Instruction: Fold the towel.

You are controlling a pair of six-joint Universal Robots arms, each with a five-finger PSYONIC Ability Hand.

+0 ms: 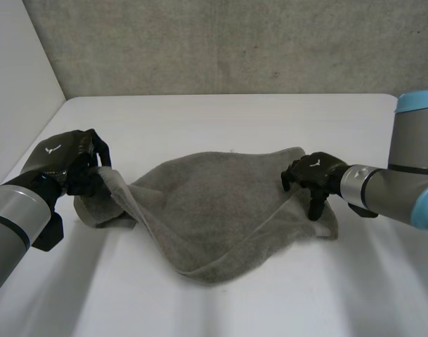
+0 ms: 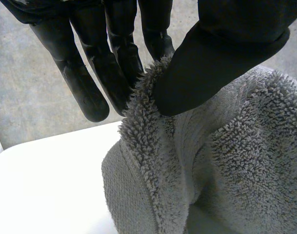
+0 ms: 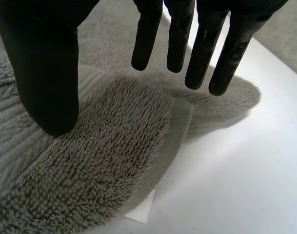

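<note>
Towel (image 1: 221, 203): grey terry cloth, lying rumpled across the middle of the white table (image 1: 221, 116), its near edge sagging in a loose curve toward the robot. The left end is gathered and raised off the table surface; the right end lies flat, one corner spread on the table. Left hand (image 1: 59, 156): positioned at the towel's left end. In the left wrist view, the thumb (image 2: 207, 68) presses the towel's edge against the fingers (image 2: 114, 73), so the cloth is pinched between them and hangs down below the palm. Right hand (image 1: 319, 172): positioned over the towel's right end, near the corner. In the right wrist view its fingers (image 3: 146, 44) are straight and stand well apart from its thumb (image 3: 46, 63), with no cloth between them; whether the fingertips touch the towel cannot be told. A grey wall (image 1: 235, 42) stands behind the table's far edge.
</note>
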